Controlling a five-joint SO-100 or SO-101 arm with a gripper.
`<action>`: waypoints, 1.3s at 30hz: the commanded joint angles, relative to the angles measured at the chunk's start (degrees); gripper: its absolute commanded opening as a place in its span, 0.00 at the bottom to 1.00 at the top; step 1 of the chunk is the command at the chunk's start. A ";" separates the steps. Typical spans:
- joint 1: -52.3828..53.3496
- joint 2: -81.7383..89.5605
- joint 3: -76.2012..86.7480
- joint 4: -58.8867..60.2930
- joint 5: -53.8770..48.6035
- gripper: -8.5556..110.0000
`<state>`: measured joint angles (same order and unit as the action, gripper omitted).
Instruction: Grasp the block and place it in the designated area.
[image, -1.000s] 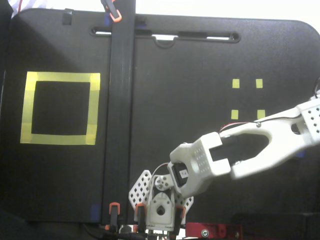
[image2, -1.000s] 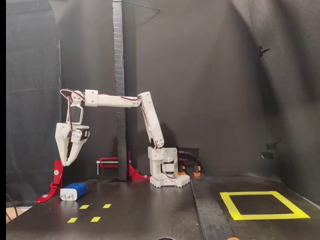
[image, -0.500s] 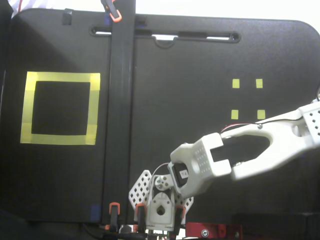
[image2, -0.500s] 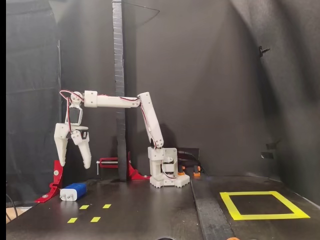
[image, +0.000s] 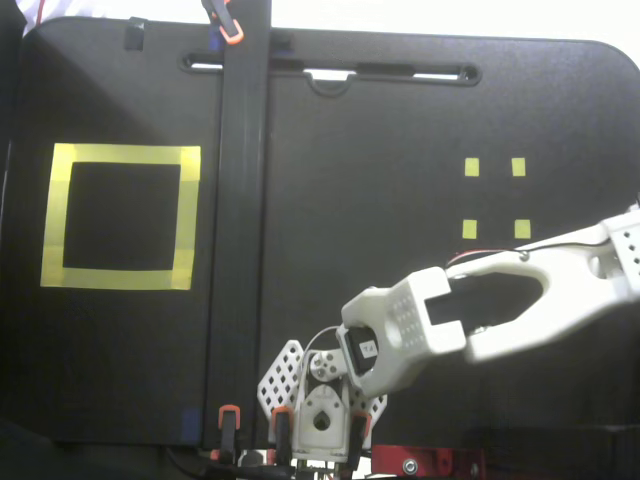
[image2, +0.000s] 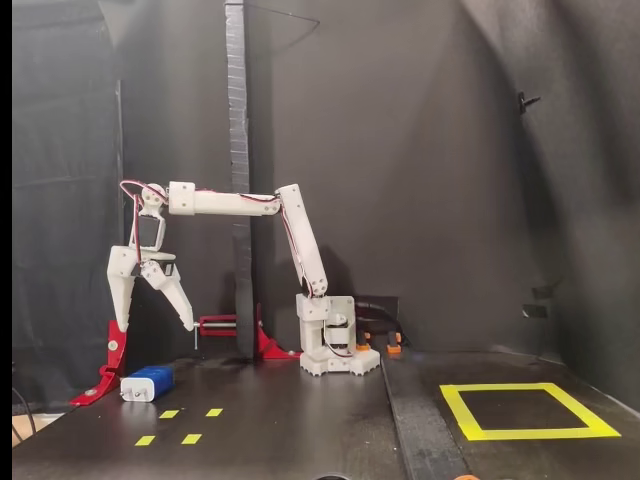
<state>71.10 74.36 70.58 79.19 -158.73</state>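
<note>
Compared with half a second ago, the white two-finger gripper (image2: 155, 328) has spread its fingers wider: one finger hangs almost straight down, the other is swung out to the right in the side-on fixed view, and the jaws are empty. The arm's height looks about the same.

The small dark-blue rounded block with a white end (image2: 147, 382) lies flat on the black bench (image2: 300, 420) near its left edge in that view, below the gripper and not touched by it. Its long axis runs roughly left to right, white end pointing left; two small prongs stick out of it. The four small yellow tape squares (image2: 180, 425) lie just in front of it. The large yellow tape square outline (image2: 527, 410) sits well apart at the bench's right side. From above, the block is not visible.
</note>
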 joint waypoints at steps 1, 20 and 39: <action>0.70 -0.62 -1.67 -0.70 0.09 0.45; 0.26 -2.46 17.14 -20.92 4.31 0.45; -1.41 -3.60 24.61 -26.10 4.04 0.45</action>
<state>69.79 70.58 95.19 53.35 -154.51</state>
